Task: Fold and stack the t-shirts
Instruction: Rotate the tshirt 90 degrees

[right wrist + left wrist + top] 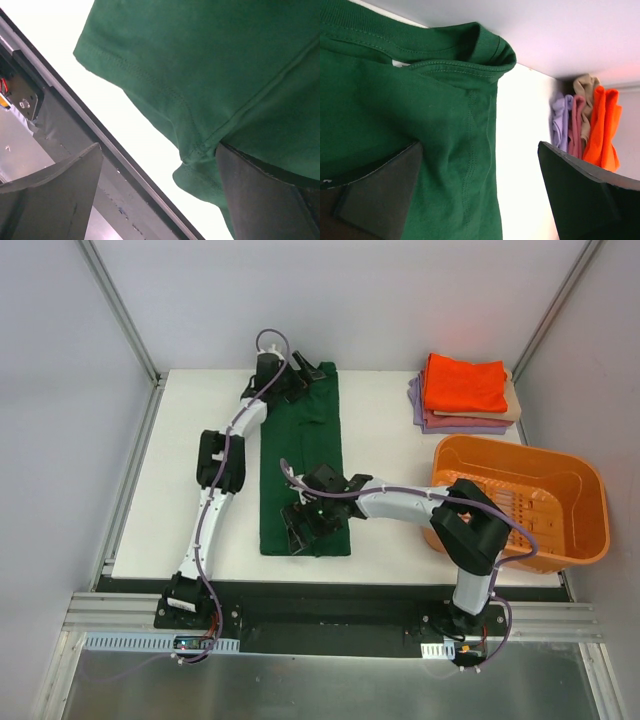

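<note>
Table (180, 440): white top, carrying three items.
Green t-shirt (310, 440): lying flat at centre, folded into long strip.
Folded stack (465, 395): sitting at far right corner, orange uppermost.
Basket (520, 455): standing just beside stack.

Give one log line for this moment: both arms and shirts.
left end effector: open, at green shirt collar | right end effector: open, at its near end | folded stack: far right

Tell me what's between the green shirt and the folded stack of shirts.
Only bare white table, seen in the top view; the green shirt and the stack lie apart.
</note>
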